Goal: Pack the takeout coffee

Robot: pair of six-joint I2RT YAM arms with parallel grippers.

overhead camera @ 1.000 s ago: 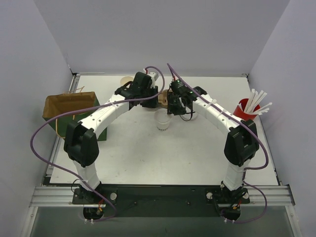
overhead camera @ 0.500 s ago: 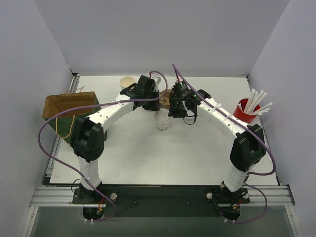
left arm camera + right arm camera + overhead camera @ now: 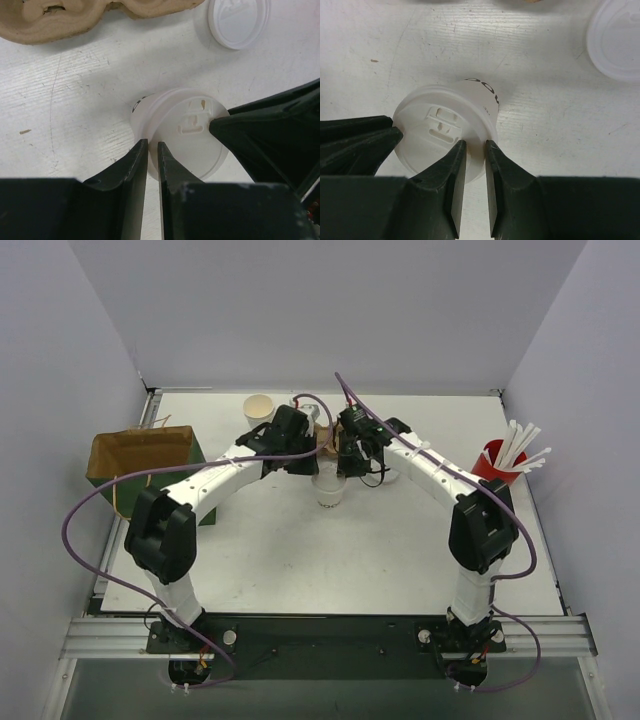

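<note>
Coffee cup (image 3: 329, 487) stands upright, lid (image 3: 192, 137) up; left gripper (image 3: 150, 145), right gripper (image 3: 475, 144) nearly closed.

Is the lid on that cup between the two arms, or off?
On. In both wrist views the lid covers the top of the cup, sip hole up; fully snapped down, cannot tell.
</note>
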